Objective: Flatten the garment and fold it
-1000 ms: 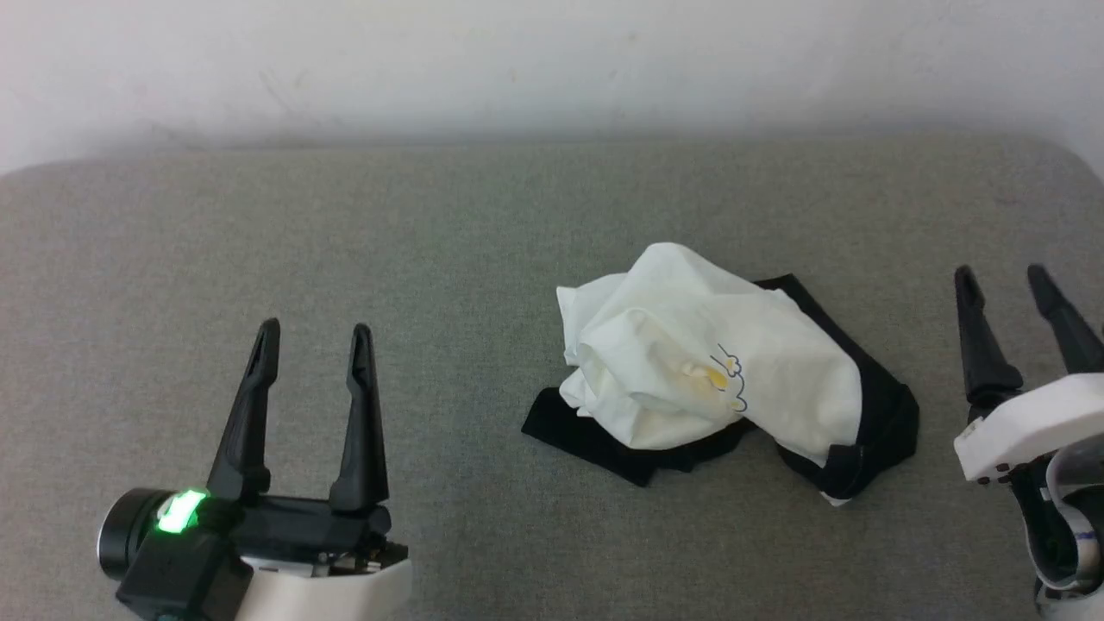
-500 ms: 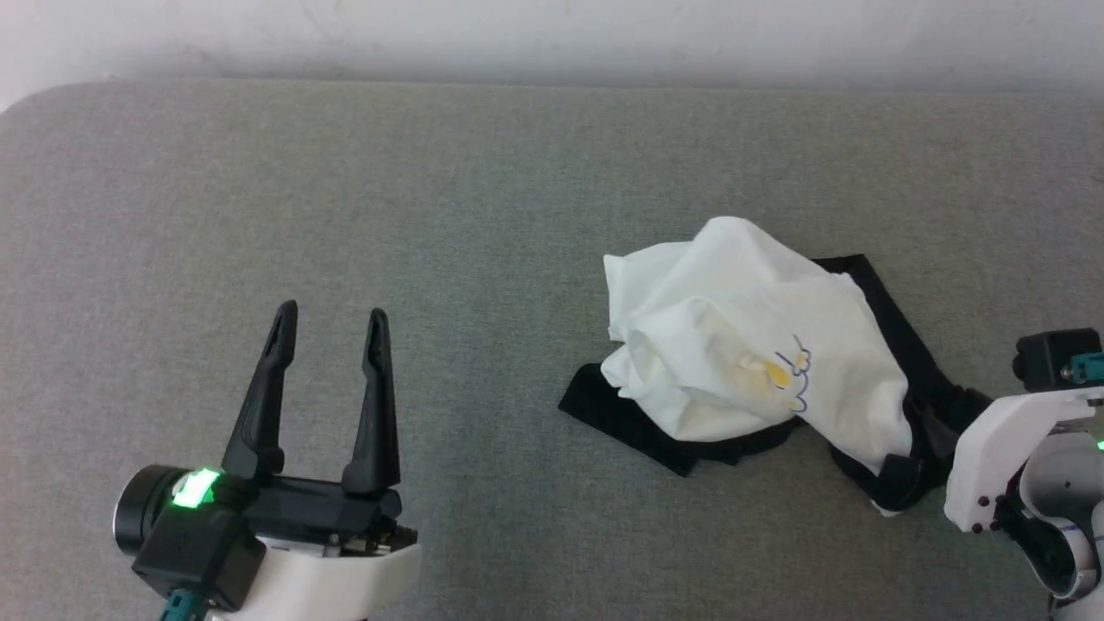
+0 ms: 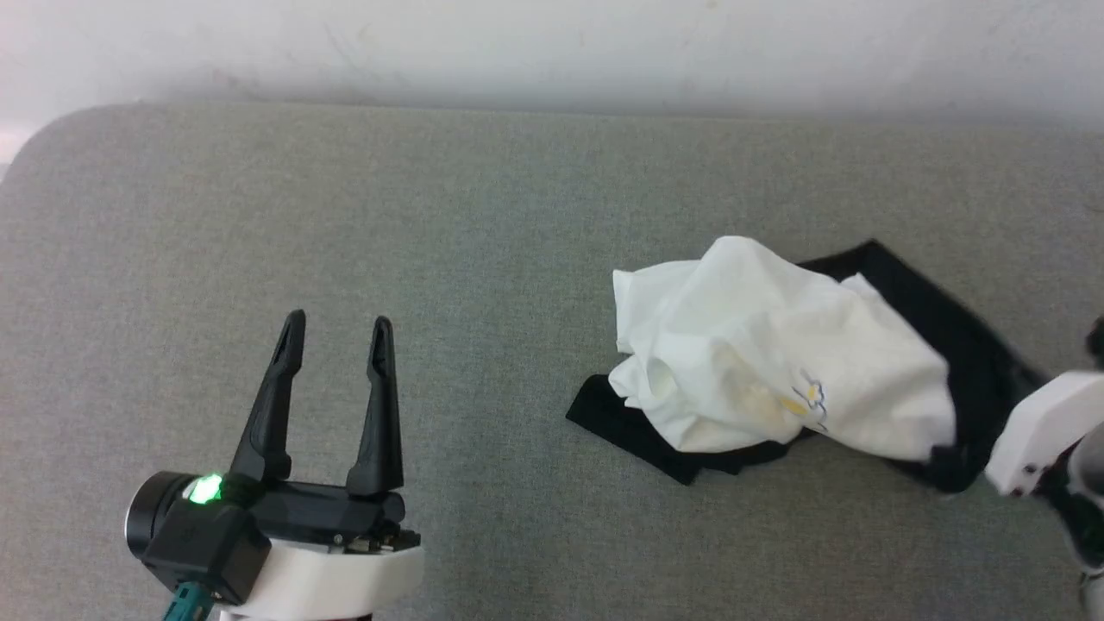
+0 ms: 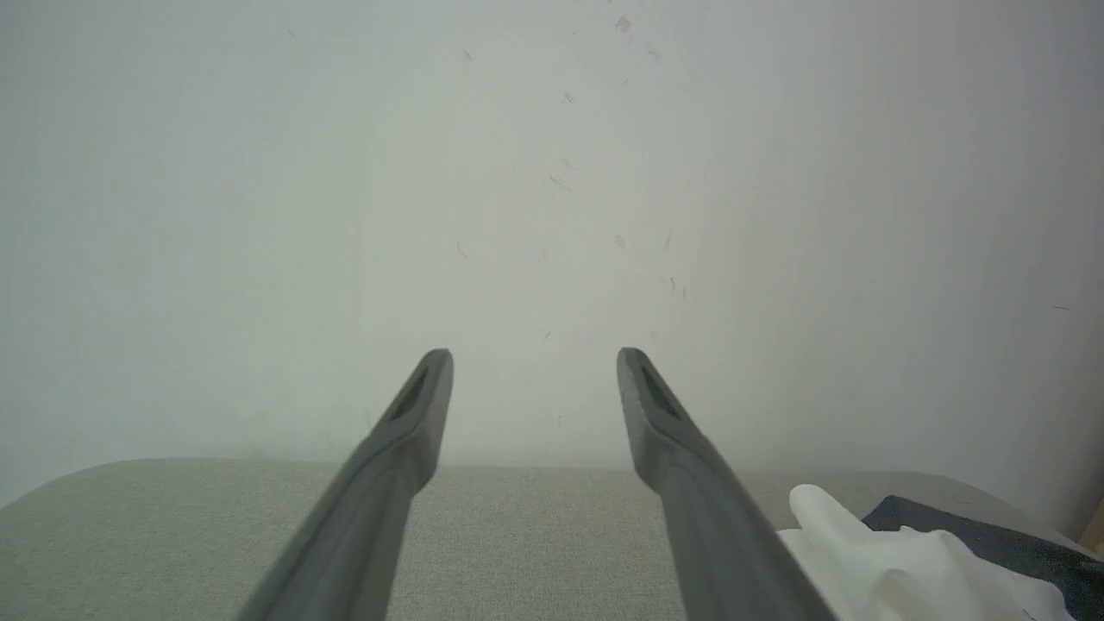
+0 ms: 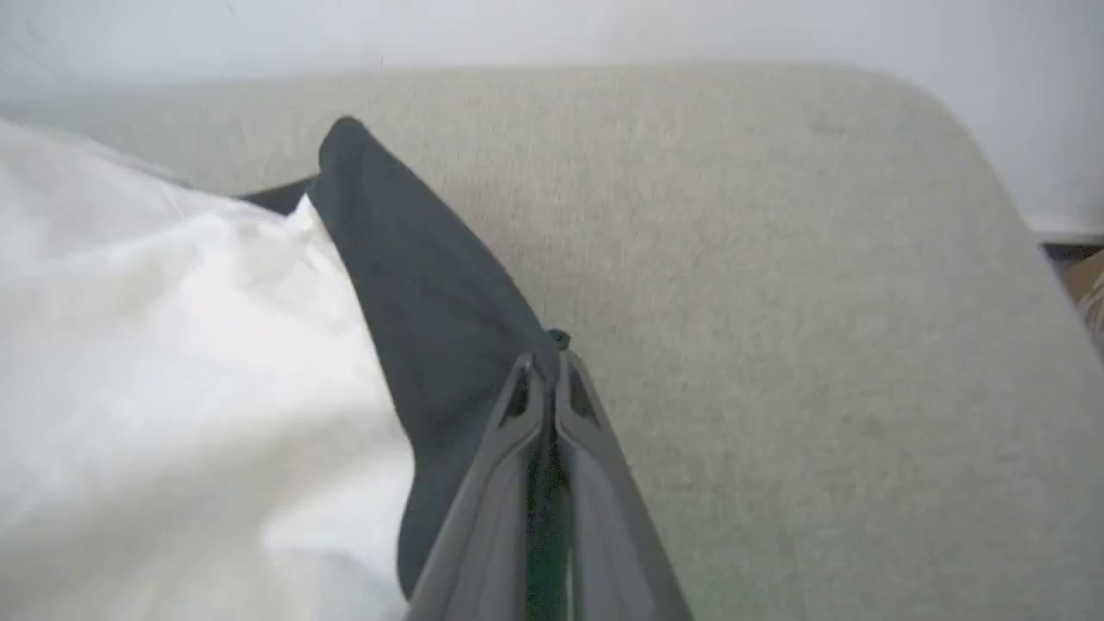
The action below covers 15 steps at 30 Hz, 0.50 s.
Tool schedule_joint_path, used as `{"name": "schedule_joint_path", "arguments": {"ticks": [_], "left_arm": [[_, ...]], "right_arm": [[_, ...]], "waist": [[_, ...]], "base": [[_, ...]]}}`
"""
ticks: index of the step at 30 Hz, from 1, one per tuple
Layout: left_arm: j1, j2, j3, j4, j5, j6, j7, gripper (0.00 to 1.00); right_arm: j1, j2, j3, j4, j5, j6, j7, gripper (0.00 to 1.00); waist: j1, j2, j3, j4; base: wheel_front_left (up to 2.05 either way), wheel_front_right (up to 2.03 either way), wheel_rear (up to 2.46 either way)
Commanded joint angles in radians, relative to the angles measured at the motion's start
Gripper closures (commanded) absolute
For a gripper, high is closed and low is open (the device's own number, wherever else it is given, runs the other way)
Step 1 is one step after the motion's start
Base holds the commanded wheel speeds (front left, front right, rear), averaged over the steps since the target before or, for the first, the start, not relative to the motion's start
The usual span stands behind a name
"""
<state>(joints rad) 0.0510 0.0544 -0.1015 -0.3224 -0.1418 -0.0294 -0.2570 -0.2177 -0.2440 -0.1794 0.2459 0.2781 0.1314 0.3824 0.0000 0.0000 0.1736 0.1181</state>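
Note:
The garment (image 3: 776,371) lies crumpled right of centre on the grey padded surface (image 3: 431,216), white body on top and black sleeves poking out beneath. A small blue and yellow print shows on its front. In the right wrist view my right gripper (image 5: 543,362) is shut on the edge of a black sleeve (image 5: 414,276), which is drawn taut toward it. The head view has its white wrist housing (image 3: 1039,431) at the garment's right end. My left gripper (image 3: 338,319) hovers open and empty at the lower left, well apart from the cloth. The left wrist view catches that gripper (image 4: 535,355) and the garment (image 4: 906,561).
A pale wall (image 3: 552,43) runs along the far edge of the surface. The surface has rounded corners, one at the far left (image 3: 52,138) and another seen past the right gripper (image 5: 949,112). Bare grey fabric spreads left of the garment.
The head camera has shifted. My right gripper went from open beside the garment to shut on its right black edge, and the black sleeve now stretches out to the right. The left gripper stays open.

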Motion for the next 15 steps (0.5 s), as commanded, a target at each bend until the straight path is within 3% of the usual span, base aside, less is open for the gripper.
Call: {"name": "schedule_joint_path", "arguments": {"ticks": [1, 6, 12, 15], "left_arm": [[0.004, -0.004, 0.001, 0.003, -0.011, 0.007, -0.005, 0.00], [0.031, -0.004, -0.003, 0.010, -0.021, 0.019, -0.005, 0.00], [0.064, -0.004, 0.002, -0.002, -0.026, 0.034, -0.005, 0.00], [0.071, -0.004, 0.001, -0.004, -0.026, 0.036, -0.005, 0.00]], "right_arm": [[-0.034, -0.010, -0.013, -0.024, -0.013, -0.001, -0.016, 1.00], [-0.094, -0.076, -0.063, -0.163, -0.071, -0.001, -0.032, 1.00], [-0.112, -0.160, -0.032, -0.374, -0.156, -0.001, 0.014, 1.00], [-0.067, -0.142, 0.021, -0.421, -0.169, -0.001, 0.043, 1.00]], "waist": [[0.0000, 0.0000, -0.036, -0.008], [0.0000, 0.0000, -0.102, -0.010], [0.0000, 0.0000, -0.123, -0.010], [0.0000, 0.0000, -0.108, -0.011]], "base": [[0.00, 0.00, 0.00], [0.00, 0.00, 0.00], [0.00, 0.00, 0.00], [0.00, 0.00, 0.00]]}}
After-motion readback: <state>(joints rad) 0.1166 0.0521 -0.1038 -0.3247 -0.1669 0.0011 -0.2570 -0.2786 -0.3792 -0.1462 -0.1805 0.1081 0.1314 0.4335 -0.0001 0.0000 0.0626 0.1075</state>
